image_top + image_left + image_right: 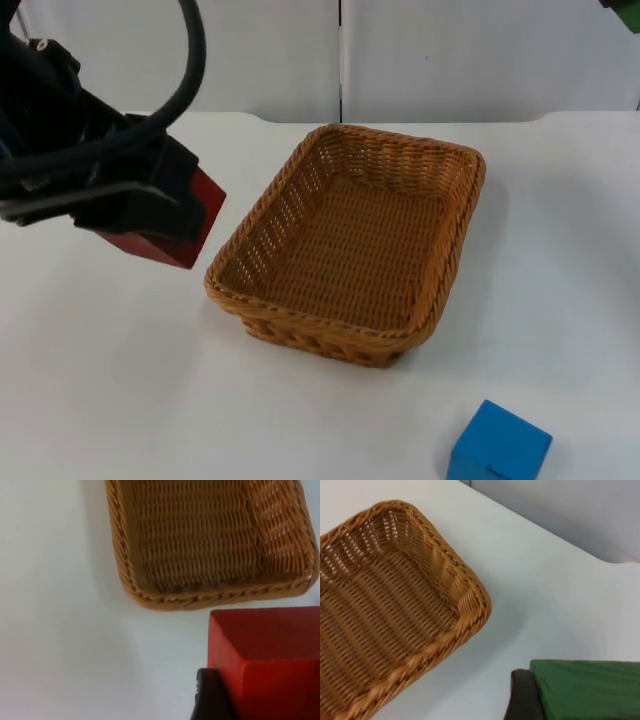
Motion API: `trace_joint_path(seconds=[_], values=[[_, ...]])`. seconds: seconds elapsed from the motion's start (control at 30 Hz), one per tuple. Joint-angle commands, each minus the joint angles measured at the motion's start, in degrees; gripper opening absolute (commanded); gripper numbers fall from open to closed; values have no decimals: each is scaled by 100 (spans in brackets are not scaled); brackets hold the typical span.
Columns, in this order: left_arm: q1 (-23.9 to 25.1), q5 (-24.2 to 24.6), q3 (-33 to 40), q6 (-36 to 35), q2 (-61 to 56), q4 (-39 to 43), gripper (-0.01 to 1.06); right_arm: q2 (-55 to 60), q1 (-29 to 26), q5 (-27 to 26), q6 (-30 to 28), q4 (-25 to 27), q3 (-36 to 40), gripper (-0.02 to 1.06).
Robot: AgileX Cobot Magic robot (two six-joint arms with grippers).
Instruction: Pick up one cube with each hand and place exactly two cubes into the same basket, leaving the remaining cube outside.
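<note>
Red cube (190,225) clamped in left gripper (150,215) fingers beside wicker basket (352,335); green cube (590,690) clamped in right gripper (555,700); blue cube (499,444) near desk's (120,380) front edge.

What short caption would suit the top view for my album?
Left gripper holds a red cube beside the wicker basket; a blue cube waits nearby.

White table top (100,380), woven basket (452,280) at its middle, blue cube (499,445) near the front edge
</note>
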Motion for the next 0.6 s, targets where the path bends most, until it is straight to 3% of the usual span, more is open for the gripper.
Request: trace_joint_path(seconds=[0.0, 0.17, 0.43, 0.57], values=[[-34, -257, -13, -49, -45, -35, 0, -54, 41, -131, 15, 52, -17, 0], [-34, -306, -253, -13, 167, -35, 0, 154, 74, -186, 1, 333, -17, 0], [-34, -195, -841, 265, 1018, -82, 0, 683, 541, -338, -198, 248, -105, 0], [-34, -195, -1174, 583, 1531, -357, 0, 1275, 800, -28, -198, 239, -721, 0]])
